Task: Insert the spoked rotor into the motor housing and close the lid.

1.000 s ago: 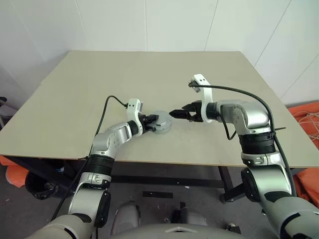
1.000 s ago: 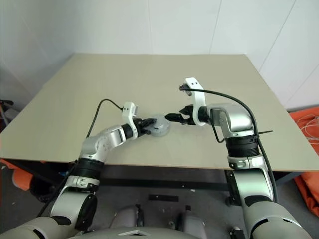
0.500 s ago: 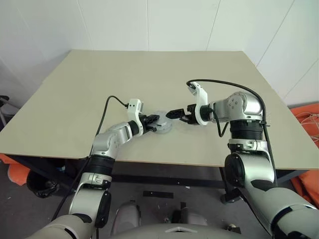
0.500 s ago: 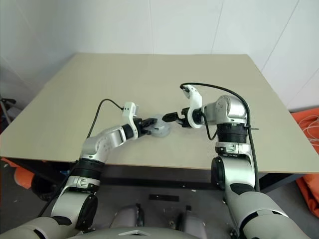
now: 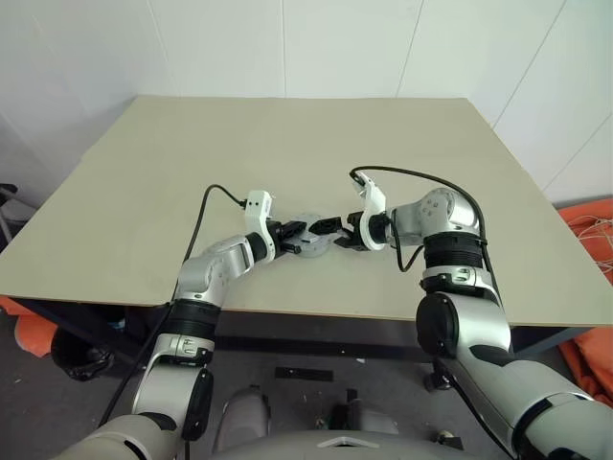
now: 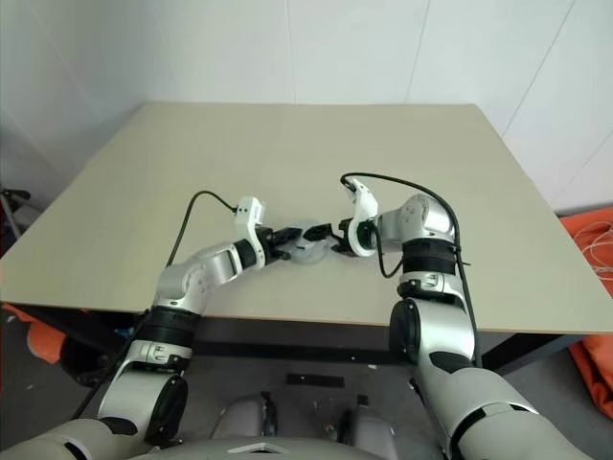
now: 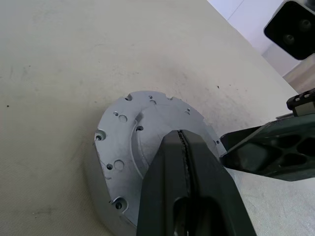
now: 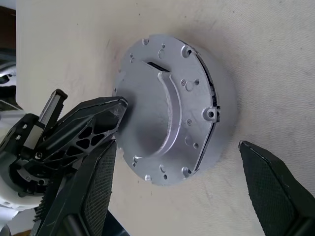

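Both arms are reaching in over the beige table (image 5: 144,192), meeting near its front-middle. The left arm is bent at the elbow, forearm angling forward and toward the right, nearly level. The left gripper (image 7: 183,147) is sitting with its black fingers pressed fully together, tips resting over the lid (image 7: 142,132). The right arm is folding in from the right, wrist pitching down and toward the left. The right gripper (image 8: 182,162) is standing wide open, one finger (image 8: 98,187) on one side of the motor housing (image 8: 224,113) and the other finger (image 8: 268,182) on the far side, neither clearly touching, gripping nothing.

The housing is sitting flat on the table between the two grippers, its round axis pointing straight up. The flat grey lid is lying on top of it, covering the opening, small holes around its face and a raised arc near centre. Anything inside the housing is hidden under the lid; can't tell its contents.
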